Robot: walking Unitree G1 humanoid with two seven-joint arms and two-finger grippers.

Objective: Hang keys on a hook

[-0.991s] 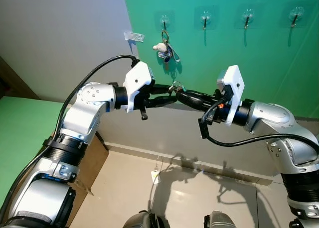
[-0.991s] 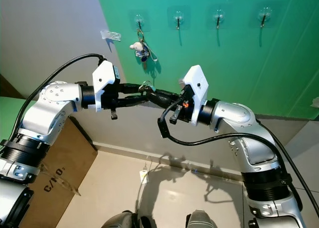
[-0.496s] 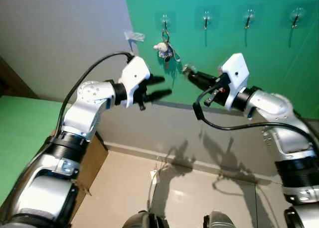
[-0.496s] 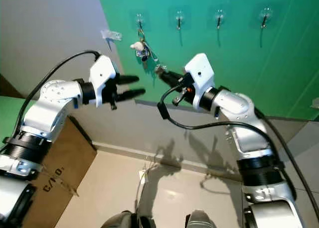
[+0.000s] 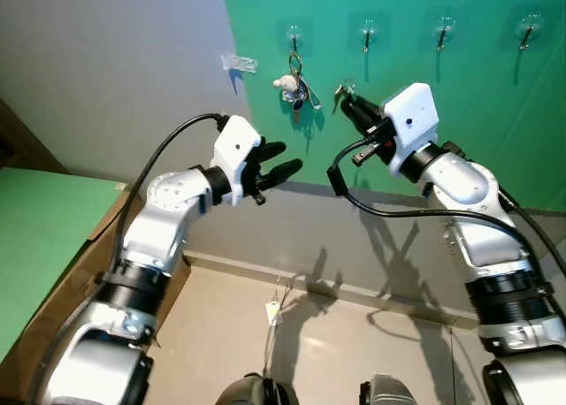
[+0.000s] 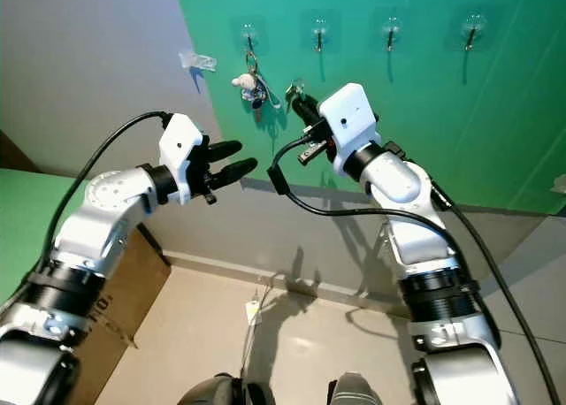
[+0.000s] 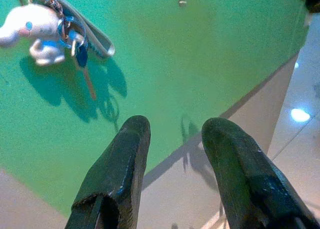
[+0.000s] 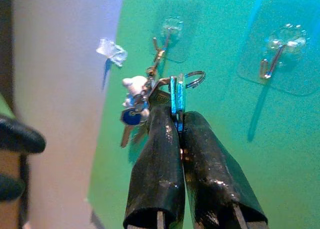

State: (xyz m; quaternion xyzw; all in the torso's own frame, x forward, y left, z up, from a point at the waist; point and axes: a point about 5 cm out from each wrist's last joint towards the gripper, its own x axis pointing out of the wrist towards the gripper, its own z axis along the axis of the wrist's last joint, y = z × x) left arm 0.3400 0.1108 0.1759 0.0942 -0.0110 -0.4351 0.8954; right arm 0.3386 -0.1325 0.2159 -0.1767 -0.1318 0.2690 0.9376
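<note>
Since a second ago the grippers have parted: right gripper (image 5: 347,103) carried the keys (image 8: 176,94) up toward the green wall (image 5: 460,113), left gripper (image 5: 281,164) pulled back, fingers spread, empty. Far left, cardboard box (image 6: 106,290), its print too hidden to read. On the wall, four clear stick-on hooks in a row; first hook (image 5: 292,39) already holds a key bunch with white plush charm (image 5: 285,84). Right gripper's fingers pressed together on the blue key, ring sticking out, just below and left of the second hook (image 5: 366,32), not touching it.
</note>
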